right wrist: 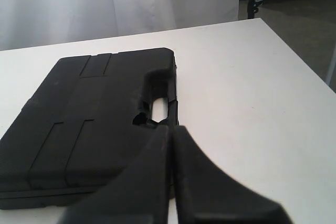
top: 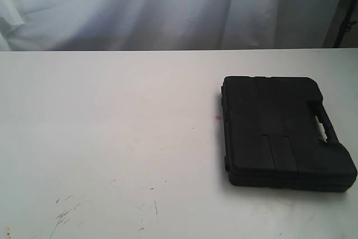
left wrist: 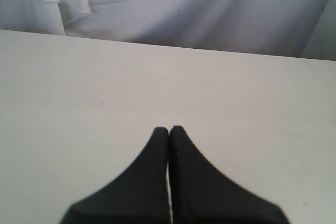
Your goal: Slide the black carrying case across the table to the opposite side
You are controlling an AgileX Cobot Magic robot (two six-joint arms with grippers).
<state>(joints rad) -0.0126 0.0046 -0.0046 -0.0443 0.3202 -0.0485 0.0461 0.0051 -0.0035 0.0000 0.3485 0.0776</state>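
The black carrying case lies flat on the right side of the white table, its handle facing the right edge. Neither arm shows in the exterior view. In the right wrist view the case fills the left half of the picture, and my right gripper is shut with nothing in it, its tips well back from the case and above the table. My left gripper is shut over bare table, holding nothing; the case is out of that view.
A tiny red spot marks the table just left of the case. Dark scuff marks lie near the front left. White curtain hangs behind the far edge. The table's right edge drops to a dark floor.
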